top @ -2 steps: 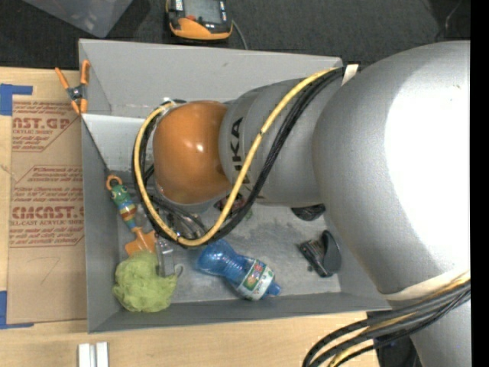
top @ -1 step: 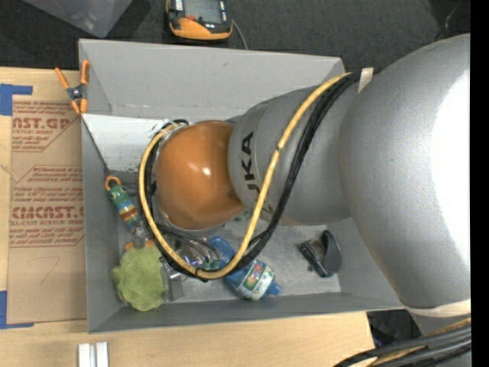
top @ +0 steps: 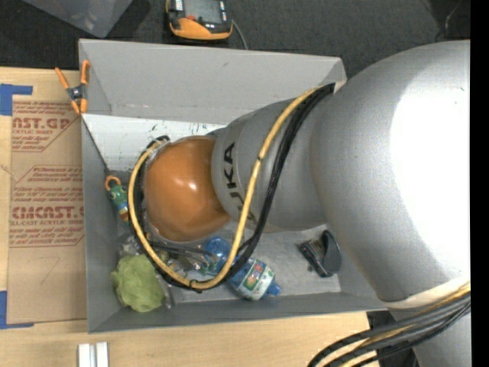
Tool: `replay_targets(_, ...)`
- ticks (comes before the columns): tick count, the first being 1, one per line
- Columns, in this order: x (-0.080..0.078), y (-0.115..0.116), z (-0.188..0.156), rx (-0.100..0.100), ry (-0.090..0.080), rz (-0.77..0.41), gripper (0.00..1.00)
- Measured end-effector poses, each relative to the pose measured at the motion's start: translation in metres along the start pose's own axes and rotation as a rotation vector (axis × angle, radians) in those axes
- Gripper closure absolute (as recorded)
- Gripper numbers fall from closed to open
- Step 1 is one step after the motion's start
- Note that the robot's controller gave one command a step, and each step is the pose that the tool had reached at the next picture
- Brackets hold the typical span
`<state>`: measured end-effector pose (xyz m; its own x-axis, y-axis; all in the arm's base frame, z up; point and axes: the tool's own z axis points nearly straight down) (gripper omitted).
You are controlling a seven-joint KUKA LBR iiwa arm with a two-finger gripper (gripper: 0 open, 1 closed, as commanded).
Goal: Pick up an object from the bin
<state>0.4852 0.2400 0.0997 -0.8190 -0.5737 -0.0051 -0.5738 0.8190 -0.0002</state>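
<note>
**Gripper low in the bin, hidden under its orange cover**

The gripper (top: pixel 182 260) is seen only as a bit of metalwork low in the near-left part of the grey bin (top: pixel 206 60); whether it is apart or together cannot be told, since it is covered from above by the round orange cover (top: pixel 182 188) on the wrist; which thing lies directly beneath it cannot be told either. The cover is ringed by a loop of yellow and black cables (top: pixel 136 205), which is carried on along the silver arm (top: pixel 367 167) to the right.

Just beside the gripper, to its right, a small blue piece (top: pixel 216 248) is seen, partly hidden by the cables; a little further right and nearer the front wall, a blue-and-white bottle-like thing (top: pixel 252 279) with green print is laid on its side. To the gripper's left and nearer the front wall, a green crumpled lump (top: pixel 140 283) is rested in the bin's corner. Further left and towards the back, a small coloured trinket (top: pixel 117 196) with an orange loop on top is placed near the left wall. Well apart to the right, a black angular thing (top: pixel 322 254) is laid on the bare floor, close under the arm.
</note>
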Motion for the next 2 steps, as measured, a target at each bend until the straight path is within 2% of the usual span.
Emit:
replay_targets(1,0.0032,-0.0004,0.0288,0.002,-0.012,-0.291,0.00)
replay_targets(2,0.0033,0.0033,0.0290,-0.001,-0.007,-0.265,1.00)
